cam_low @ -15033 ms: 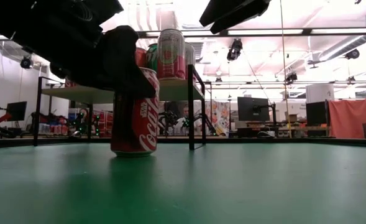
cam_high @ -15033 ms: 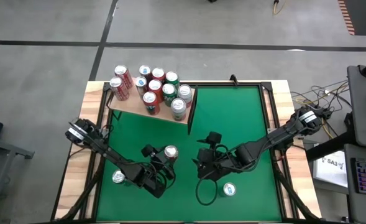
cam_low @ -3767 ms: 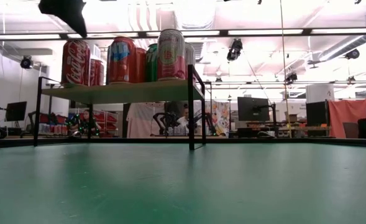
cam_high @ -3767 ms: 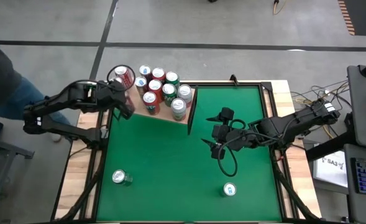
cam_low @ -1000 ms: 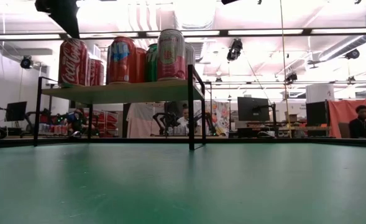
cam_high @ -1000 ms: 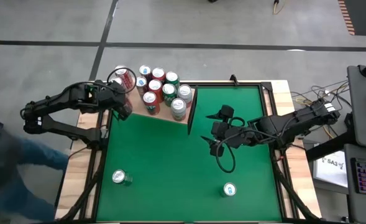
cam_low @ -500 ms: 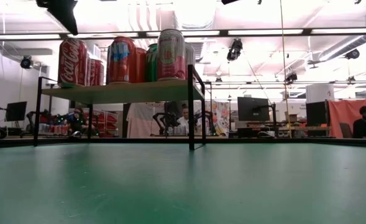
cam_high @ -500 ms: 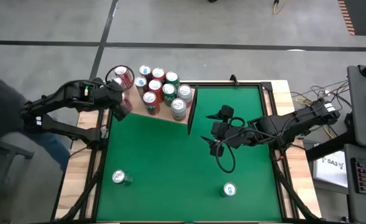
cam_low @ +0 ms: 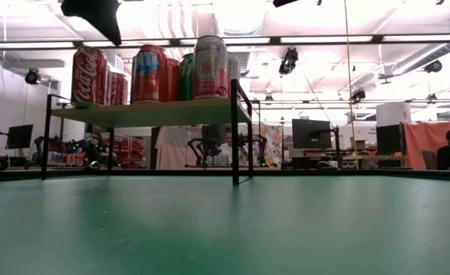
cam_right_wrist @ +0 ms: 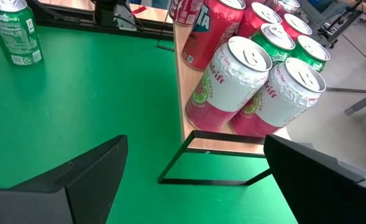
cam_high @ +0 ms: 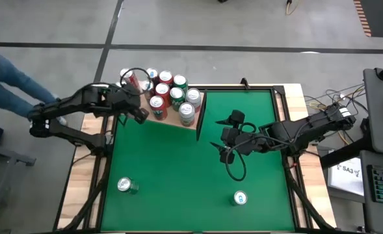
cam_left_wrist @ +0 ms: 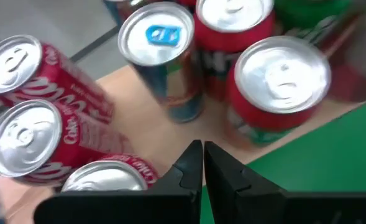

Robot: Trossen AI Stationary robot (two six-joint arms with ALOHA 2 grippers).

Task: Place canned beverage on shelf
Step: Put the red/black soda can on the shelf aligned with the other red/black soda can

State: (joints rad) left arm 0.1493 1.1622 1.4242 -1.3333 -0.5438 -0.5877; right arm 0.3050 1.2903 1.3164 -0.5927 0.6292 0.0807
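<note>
Green table carries the shelf at its far left corner. Left gripper hovers over the shelf's near edge, fingers pressed together, holding nothing. Right gripper waits mid-table, jaws spread.

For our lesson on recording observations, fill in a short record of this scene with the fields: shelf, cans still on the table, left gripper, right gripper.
shelf: pale wood board at the table's far left corner, crowded with upright cans
cans still on the table: two, a green can near the left front, another can near the right front
left gripper: shut and empty, at the shelf's near edge
right gripper: open and empty, above mid-table, right of the shelf
</note>
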